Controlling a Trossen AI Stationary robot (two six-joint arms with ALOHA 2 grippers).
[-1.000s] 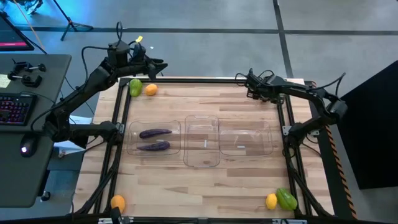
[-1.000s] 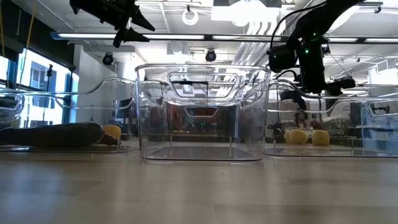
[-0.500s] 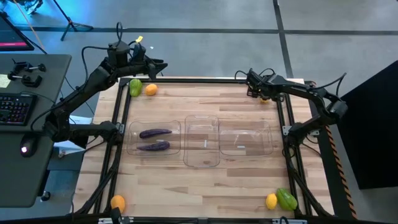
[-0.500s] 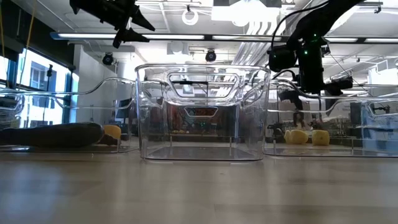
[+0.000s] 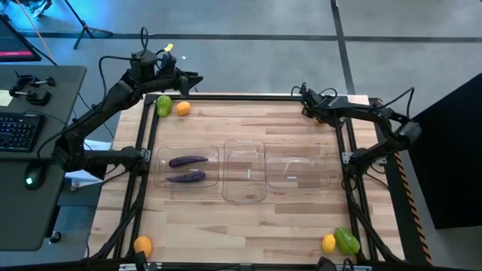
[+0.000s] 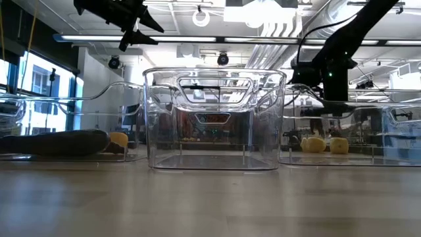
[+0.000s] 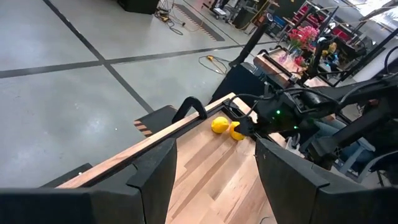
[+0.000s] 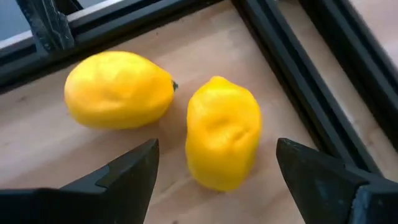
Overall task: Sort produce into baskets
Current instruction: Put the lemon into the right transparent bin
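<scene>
Two yellow lemons (image 8: 118,90) (image 8: 222,134) lie on the wood by the black frame at the table's far right corner; the low view shows them too (image 6: 314,144). My right gripper (image 8: 217,180) (image 5: 322,113) is open above them, its fingers on either side of the nearer lemon, touching nothing. My left gripper (image 5: 188,79) (image 7: 214,180) is open and empty, held high over the far left corner. Below it lie a green pear-shaped piece (image 5: 163,105) and an orange fruit (image 5: 182,108). Two purple eggplants (image 5: 187,161) (image 5: 187,178) lie in the left clear bin (image 5: 158,169).
The middle bin (image 5: 245,197) and the right bin (image 5: 331,169) stand in a row across the table's middle. An orange fruit (image 5: 142,245) lies at the near left corner; a lemon (image 5: 328,242) and a green piece (image 5: 347,241) lie at the near right. Black frame rails (image 8: 298,81) border the lemons.
My right gripper has shifted a little toward the table's far right corner, over the two lemons, and has turned as it went. It has stayed open.
</scene>
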